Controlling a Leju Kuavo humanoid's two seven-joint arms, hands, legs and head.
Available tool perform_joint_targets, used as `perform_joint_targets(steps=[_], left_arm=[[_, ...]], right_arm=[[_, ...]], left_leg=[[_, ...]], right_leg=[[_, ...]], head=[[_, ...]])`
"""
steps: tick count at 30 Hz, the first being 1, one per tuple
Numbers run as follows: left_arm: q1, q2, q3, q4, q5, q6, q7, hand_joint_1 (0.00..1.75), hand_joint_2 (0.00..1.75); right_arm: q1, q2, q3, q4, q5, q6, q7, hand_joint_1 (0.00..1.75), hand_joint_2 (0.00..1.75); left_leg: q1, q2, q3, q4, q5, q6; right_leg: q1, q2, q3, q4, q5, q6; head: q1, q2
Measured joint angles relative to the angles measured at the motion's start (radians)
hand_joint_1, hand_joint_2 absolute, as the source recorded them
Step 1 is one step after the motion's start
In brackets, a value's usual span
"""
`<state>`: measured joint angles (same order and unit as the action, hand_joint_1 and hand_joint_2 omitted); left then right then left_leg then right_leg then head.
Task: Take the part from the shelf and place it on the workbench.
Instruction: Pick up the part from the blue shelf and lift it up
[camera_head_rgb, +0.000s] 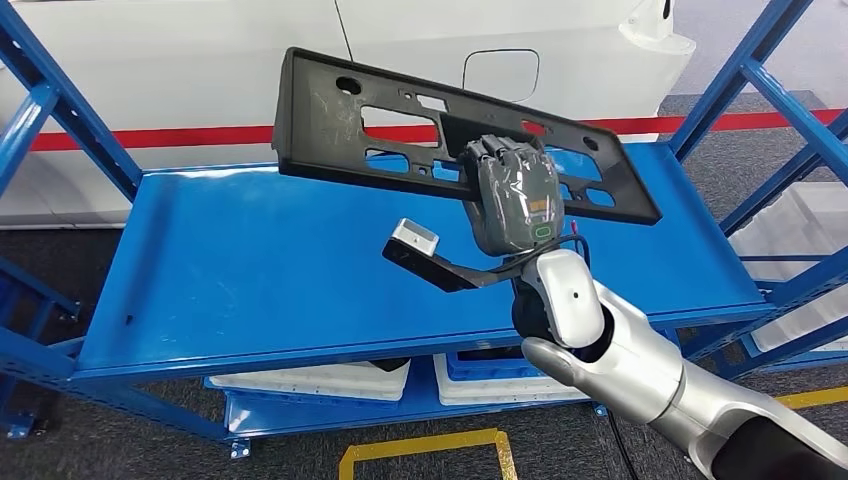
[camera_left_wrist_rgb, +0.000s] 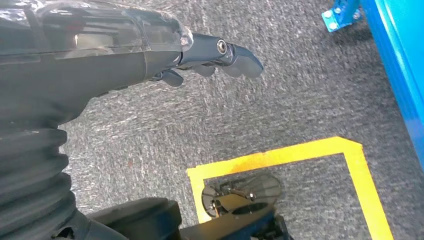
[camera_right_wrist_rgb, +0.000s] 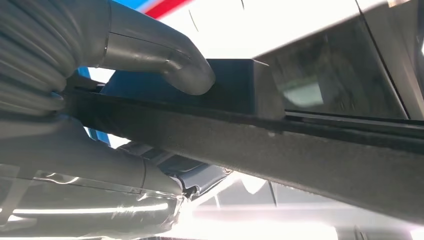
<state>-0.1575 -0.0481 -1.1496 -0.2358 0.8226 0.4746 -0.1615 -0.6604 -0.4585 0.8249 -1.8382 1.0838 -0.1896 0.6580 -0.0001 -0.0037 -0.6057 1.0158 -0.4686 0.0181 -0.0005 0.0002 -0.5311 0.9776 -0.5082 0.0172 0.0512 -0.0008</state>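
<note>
Right hand (camera_head_rgb: 513, 192) clamped on the black part (camera_head_rgb: 400, 120), fingers (camera_right_wrist_rgb: 165, 60) above and thumb (camera_right_wrist_rgb: 100, 172) beneath its edge. Part lifted clear above the blue shelf (camera_head_rgb: 250, 270), tilted, stretching from 10 o'clock down to 3 o'clock. Left hand (camera_left_wrist_rgb: 150, 55) hanging over grey carpet (camera_left_wrist_rgb: 280, 110), fingers loosely extended, holding nothing.

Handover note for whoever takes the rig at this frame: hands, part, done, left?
Right hand: holds the black part, lifted above the blue shelf and tilted.
Left hand: holds nothing, fingers extended, hanging over the grey floor.
Done: part gripped and off the shelf.
Left: carry it to the workbench, set it down, let go.
</note>
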Motion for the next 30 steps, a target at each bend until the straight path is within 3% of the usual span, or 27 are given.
perform_joint_targets(steps=[9,12,14,16,17,18,19,21,22,24,27,28,30], left_arm=[[-0.006,0.024,0.01,0.001,0.018,0.004,-0.006,0.0,1.75],[-0.012,0.034,0.015,0.001,0.019,0.008,-0.01,0.0,1.75],[-0.018,0.039,0.017,0.001,0.022,0.01,-0.011,0.0,1.75],[-0.021,0.041,0.017,0.001,0.024,0.011,-0.012,0.0,1.75],[-0.021,0.043,0.018,0.002,0.025,0.012,-0.013,0.0,1.75],[-0.021,0.044,0.018,0.002,0.025,0.012,-0.013,0.0,1.75],[-0.022,0.045,0.019,0.002,0.026,0.012,-0.014,0.0,1.75],[-0.023,0.047,0.022,0.003,0.026,0.012,-0.016,0.0,1.75],[-0.024,0.048,0.024,0.003,0.027,0.012,-0.017,0.0,1.75],[-0.026,0.05,0.026,0.003,0.028,0.012,-0.018,0.0,1.75],[-0.027,0.054,0.029,0.003,0.03,0.013,-0.02,0.0,1.75],[-0.028,0.055,0.031,0.003,0.03,0.013,-0.02,0.0,1.75],[-0.029,0.057,0.034,0.003,0.029,0.013,-0.019,0.0,1.75]], right_arm=[[-0.051,-0.04,-0.038,-0.137,0.013,0.032,0.003,1.75,1.75],[-0.06,-0.05,-0.049,-0.166,0.005,0.031,0.003,1.75,1.75],[-0.063,-0.058,-0.059,-0.181,0.002,0.031,0.003,1.75,1.75],[-0.064,-0.066,-0.066,-0.191,0.0,0.031,0.003,1.75,1.75],[-0.063,-0.07,-0.066,-0.195,-0.003,0.031,0.003,1.75,1.75],[-0.063,-0.073,-0.067,-0.199,-0.007,0.03,0.003,1.75,1.75],[-0.063,-0.076,-0.068,-0.205,-0.012,0.029,0.003,1.75,1.75],[-0.066,-0.082,-0.074,-0.217,-0.021,0.027,0.003,1.75,1.75],[-0.068,-0.085,-0.077,-0.223,-0.024,0.026,0.003,1.75,1.75],[-0.071,-0.089,-0.083,-0.231,-0.027,0.025,0.003,1.75,1.75],[-0.073,-0.093,-0.086,-0.241,-0.028,0.025,0.003,1.75,1.75],[-0.074,-0.094,-0.087,-0.244,-0.028,0.025,0.003,1.75,1.75],[-0.075,-0.094,-0.09,-0.25,-0.028,0.026,0.003,1.75,1.75]], left_leg=[[-0.01,-0.003,-0.001,0.003,-0.003,0.006],[-0.006,-0.002,0.007,-0.011,0.004,0.017],[-0.003,-0.001,0.014,-0.02,0.008,0.024],[-0.003,-0.001,0.015,-0.021,0.008,0.026],[-0.003,-0.001,0.016,-0.02,0.008,0.026],[-0.003,-0.002,0.017,-0.02,0.007,0.025],[-0.003,-0.003,0.018,-0.02,0.006,0.024],[-0.004,-0.006,0.02,-0.018,0.003,0.017],[-0.005,-0.007,0.02,-0.016,0.001,0.013],[-0.007,-0.007,0.016,-0.014,0.001,0.002],[-0.003,-0.001,0.011,-0.004,-0.01,-0.015],[-0.001,0.001,0.001,0.022,-0.031,-0.02],[0.002,0.003,-0.045,0.13,-0.094,-0.028]], right_leg=[[-0.01,0.0,0.0,-0.003,0.0,0.011],[-0.012,0.0,-0.003,0.01,-0.012,0.019],[-0.012,0.0,-0.042,0.097,-0.061,0.023],[-0.012,0.001,-0.114,0.235,-0.118,0.026],[-0.013,0.0,-0.14,0.28,-0.126,0.026],[-0.013,0.0,-0.151,0.289,-0.114,0.026],[-0.014,0.0,-0.142,0.257,-0.083,0.025],[-0.016,0.0,-0.087,0.124,-0.003,0.023],[-0.016,0.001,-0.062,0.063,0.021,0.02],[-0.012,0.003,-0.042,0.016,0.03,0.012],[-0.012,0.004,-0.042,0.008,0.036,-0.008],[-0.013,0.003,-0.041,0.004,0.039,-0.015],[-0.012,0.002,-0.04,0.001,0.043,-0.022]], head=[[-0.001,0.0],[-0.001,0.0],[0.003,0.0],[0.007,0.0],[0.008,0.0],[0.009,0.0],[0.011,0.0],[0.014,0.0],[0.015,0.0],[0.014,0.0],[0.009,0.0],[0.005,0.0],[-0.002,0.0]])
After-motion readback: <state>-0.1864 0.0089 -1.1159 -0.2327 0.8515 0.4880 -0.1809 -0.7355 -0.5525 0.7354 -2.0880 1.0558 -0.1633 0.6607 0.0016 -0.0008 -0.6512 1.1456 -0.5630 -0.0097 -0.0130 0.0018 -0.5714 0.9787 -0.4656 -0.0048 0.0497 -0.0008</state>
